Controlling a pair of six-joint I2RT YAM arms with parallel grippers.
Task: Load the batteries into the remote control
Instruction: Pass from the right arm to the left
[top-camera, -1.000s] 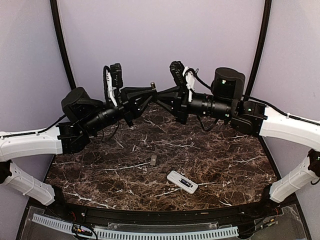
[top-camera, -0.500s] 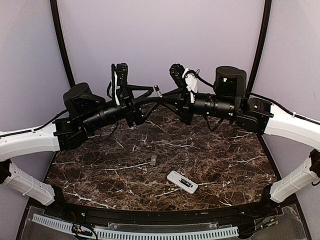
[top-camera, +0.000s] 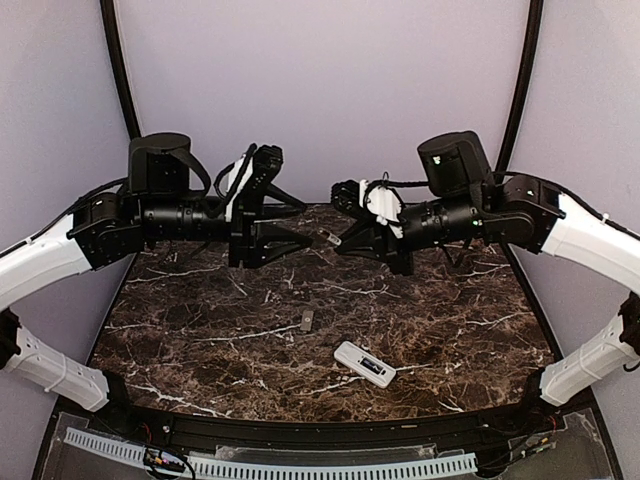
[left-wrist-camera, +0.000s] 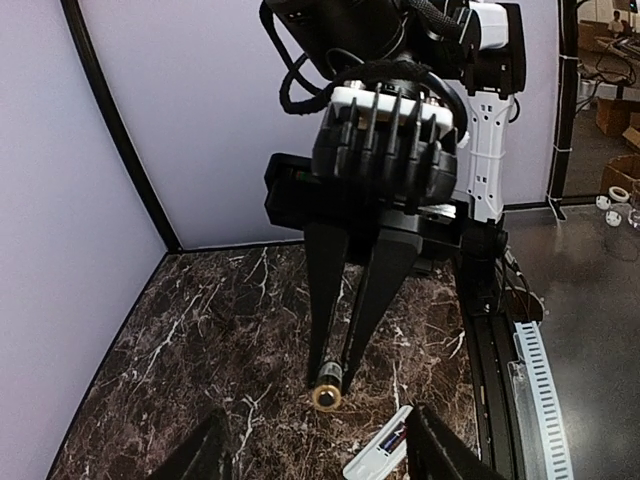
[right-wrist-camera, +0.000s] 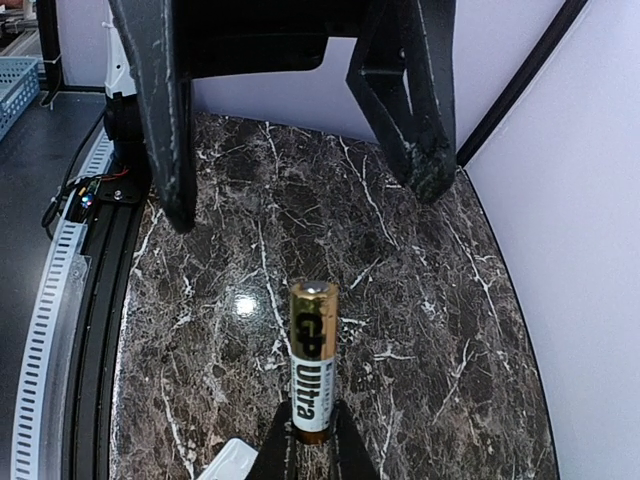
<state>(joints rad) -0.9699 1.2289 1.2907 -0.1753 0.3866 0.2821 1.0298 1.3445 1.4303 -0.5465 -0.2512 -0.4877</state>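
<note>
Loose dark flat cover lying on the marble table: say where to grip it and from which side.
Grip the loose dark cover at mid-length, across its long sides, coming down from above. It lies flat on the brown marble table, long axis roughly near-to-far, so close across it left-to-right. The white rectangular remote control lies apart.

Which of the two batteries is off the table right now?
The battery pinched in the right gripper, held up in the air. The other battery lies in the remote control's open compartment.
</note>
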